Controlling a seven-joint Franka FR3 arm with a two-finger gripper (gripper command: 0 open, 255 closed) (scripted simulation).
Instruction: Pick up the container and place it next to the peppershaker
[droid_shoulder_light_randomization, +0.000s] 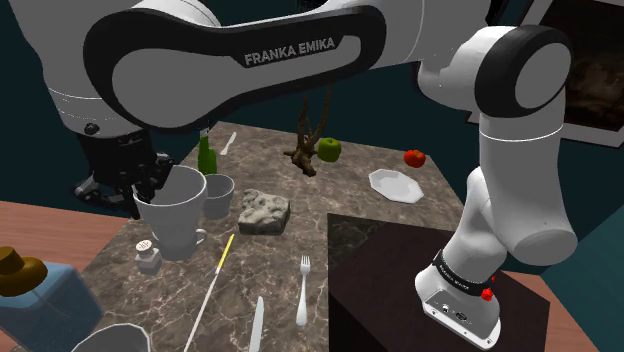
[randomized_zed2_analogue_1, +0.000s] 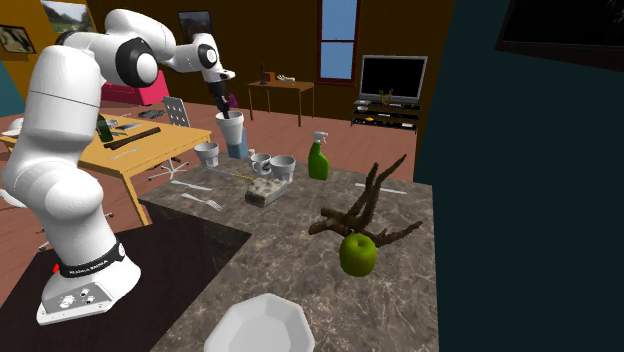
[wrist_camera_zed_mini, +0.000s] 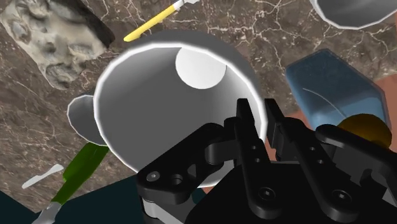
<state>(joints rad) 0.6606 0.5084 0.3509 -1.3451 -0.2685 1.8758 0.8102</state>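
Observation:
The container (droid_shoulder_light_randomization: 178, 212) is a white cup with no handle. It hangs a little above the dark marble table (droid_shoulder_light_randomization: 330, 250), also seen as the container (randomized_zed2_analogue_1: 231, 128) and, from above its open mouth, the container (wrist_camera_zed_mini: 172, 108). My gripper (droid_shoulder_light_randomization: 150, 185) is shut on its rim, one finger inside the wall and one outside, as the gripper (wrist_camera_zed_mini: 259, 121) shows. The peppershaker (droid_shoulder_light_randomization: 148, 255), small and white, stands on the table just below and beside the cup toward the shoulder view's left.
Behind the cup stand a grey cup (droid_shoulder_light_randomization: 218, 195) and a green bottle (droid_shoulder_light_randomization: 207, 155). A grey rock (droid_shoulder_light_randomization: 263, 212), yellow stick (droid_shoulder_light_randomization: 215, 280), fork (droid_shoulder_light_randomization: 303, 290) and knife (droid_shoulder_light_randomization: 256, 325) lie nearby. A blue box (droid_shoulder_light_randomization: 40, 290) and white bowl (droid_shoulder_light_randomization: 110, 340) sit at the near left.

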